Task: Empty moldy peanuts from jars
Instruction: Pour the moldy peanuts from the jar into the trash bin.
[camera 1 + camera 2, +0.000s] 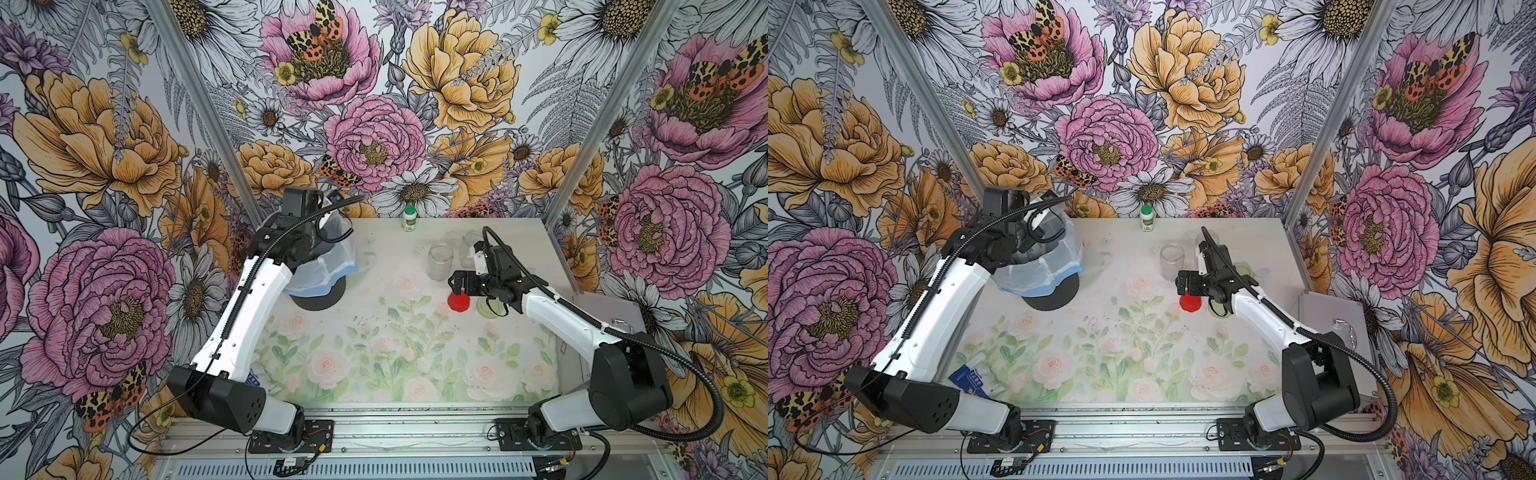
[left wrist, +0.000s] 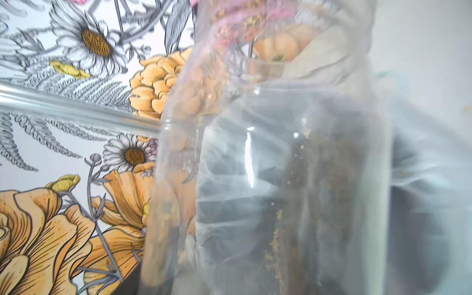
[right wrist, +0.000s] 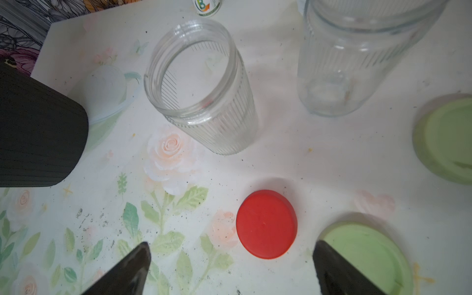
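Looks like the dump step on jar 3 (image 2: 281, 178): gripped in the left fingers (hidden themselves), tipped over the lined bin (image 1: 343, 253), moldy peanuts (image 2: 196, 99) bunched along its side. Already 2 empty jars (image 3: 201, 86) on the surface (image 3: 293, 158). Nothing in the wide-open right fingers (image 3: 132, 270), hovering over the red lid (image 3: 267, 224). Next up, probably: tip further, shake gently, keep the mouth over the bag.

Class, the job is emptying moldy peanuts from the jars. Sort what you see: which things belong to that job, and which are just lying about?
Belongs to the job: moldy peanuts, jar holding them, lined bin, two open jars, red lid, two green lids.

Just lying about: white bottle with green cap, blue packet at the table's front edge.
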Available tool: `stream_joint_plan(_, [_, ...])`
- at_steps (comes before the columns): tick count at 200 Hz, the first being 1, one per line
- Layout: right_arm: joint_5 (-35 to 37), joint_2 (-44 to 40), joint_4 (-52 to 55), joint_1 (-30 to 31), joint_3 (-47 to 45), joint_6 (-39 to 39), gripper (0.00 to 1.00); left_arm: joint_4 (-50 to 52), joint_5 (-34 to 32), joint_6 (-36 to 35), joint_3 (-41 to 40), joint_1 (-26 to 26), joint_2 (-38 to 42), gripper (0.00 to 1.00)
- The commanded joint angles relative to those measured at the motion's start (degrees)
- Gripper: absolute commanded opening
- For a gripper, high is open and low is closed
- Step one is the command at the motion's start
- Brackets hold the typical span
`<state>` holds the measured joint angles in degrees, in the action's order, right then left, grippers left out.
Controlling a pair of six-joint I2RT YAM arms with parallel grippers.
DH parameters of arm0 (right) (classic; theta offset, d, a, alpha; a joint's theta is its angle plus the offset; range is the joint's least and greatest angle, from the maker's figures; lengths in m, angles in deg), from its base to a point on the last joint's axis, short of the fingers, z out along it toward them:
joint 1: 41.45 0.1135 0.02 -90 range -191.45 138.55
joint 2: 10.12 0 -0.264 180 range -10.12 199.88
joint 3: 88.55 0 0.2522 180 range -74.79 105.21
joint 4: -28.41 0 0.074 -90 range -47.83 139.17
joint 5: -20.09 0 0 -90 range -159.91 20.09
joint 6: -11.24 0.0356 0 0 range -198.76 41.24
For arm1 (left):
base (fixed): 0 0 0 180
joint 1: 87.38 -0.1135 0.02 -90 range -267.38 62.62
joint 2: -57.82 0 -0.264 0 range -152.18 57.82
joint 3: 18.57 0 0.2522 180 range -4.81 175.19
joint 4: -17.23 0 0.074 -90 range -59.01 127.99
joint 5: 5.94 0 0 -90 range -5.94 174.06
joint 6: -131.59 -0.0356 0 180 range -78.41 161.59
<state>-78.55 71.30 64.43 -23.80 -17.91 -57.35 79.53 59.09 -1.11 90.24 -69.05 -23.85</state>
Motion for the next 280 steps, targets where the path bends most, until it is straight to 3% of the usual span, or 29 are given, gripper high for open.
stream_joint_plan(1, [1.73,-3.13,1.91,-0.26,2.19,-0.49,0.98,-5.20,8.12,7.29,0.48,3.89,1.98,0.27])
stream_joint_plan(25, [2.07,-6.36,2.33,-0.58,1.61,0.11,0.98,-9.76,12.36,9.92,-2.48,7.06,3.27,0.27])
stream_joint_plan(66, [-2.04,-13.62,2.22,-0.46,0.06,1.76,0.95,-13.02,12.50,14.28,-6.46,12.56,4.08,0.26])
stream_joint_plan(107, [-9.69,-26.00,-3.78,-0.21,-3.03,7.92,0.99,-22.52,17.37,22.22,-16.76,17.46,6.14,0.26])
stream_joint_plan(139, [-11.01,-31.23,-10.43,0.26,-5.18,13.60,1.00,-32.86,23.42,28.80,-26.05,18.94,9.69,0.27])
stream_joint_plan(184, [-9.84,-27.15,-16.07,5.90,-3.74,18.70,1.00,-48.39,30.40,34.95,-38.48,20.51,16.59,0.29])
stream_joint_plan(233, [-8.41,-20.35,-21.88,13.88,1.38,19.04,0.99,-46.78,26.83,33.01,-40.18,23.76,15.47,0.29])
stream_joint_plan(280, [-8.00,-19.26,-23.97,15.48,3.39,18.75,0.99,-48.03,27.29,33.21,-41.17,24.18,14.85,0.29])
